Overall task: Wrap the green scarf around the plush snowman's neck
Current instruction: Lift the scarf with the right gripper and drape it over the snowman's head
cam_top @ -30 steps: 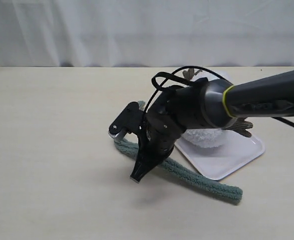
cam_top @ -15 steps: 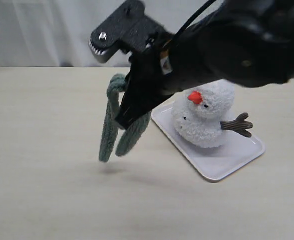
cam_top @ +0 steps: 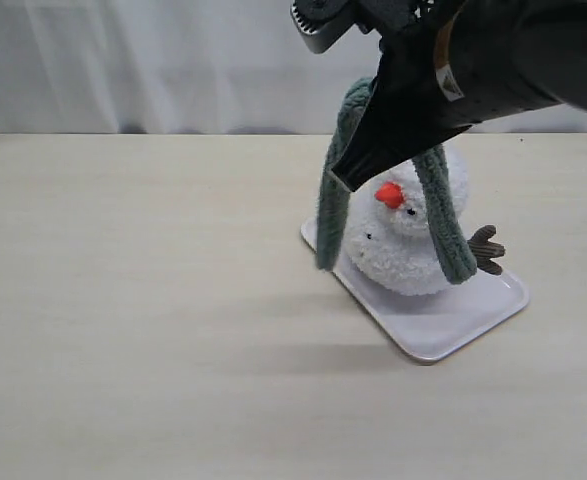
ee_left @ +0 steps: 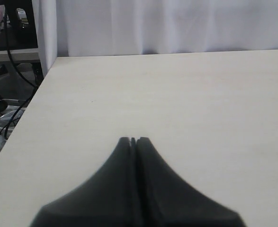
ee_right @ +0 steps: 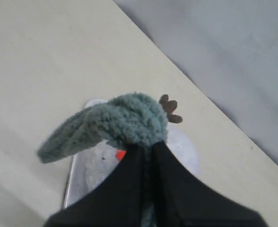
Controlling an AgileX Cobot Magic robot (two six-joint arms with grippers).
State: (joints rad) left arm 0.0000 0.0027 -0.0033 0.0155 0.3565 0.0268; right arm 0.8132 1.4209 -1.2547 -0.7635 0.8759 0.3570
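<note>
The right gripper (cam_top: 345, 180) hangs high on its down-slanted arm, jaws pinching the green scarf (cam_top: 331, 215). The scarf's 2 ends dangle below it, 1 at each side of the plush snowman (cam_top: 405, 255), which sits underneath on the white tray (cam_top: 453, 335). The left gripper (ee_left: 133, 140) is pressed together and holds nothing.

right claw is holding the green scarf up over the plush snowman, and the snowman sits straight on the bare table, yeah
Nearly. The right claw holds the green scarf up over the plush snowman, but the snowman sits on a white tray, not the bare table, as the exterior view shows.
</note>
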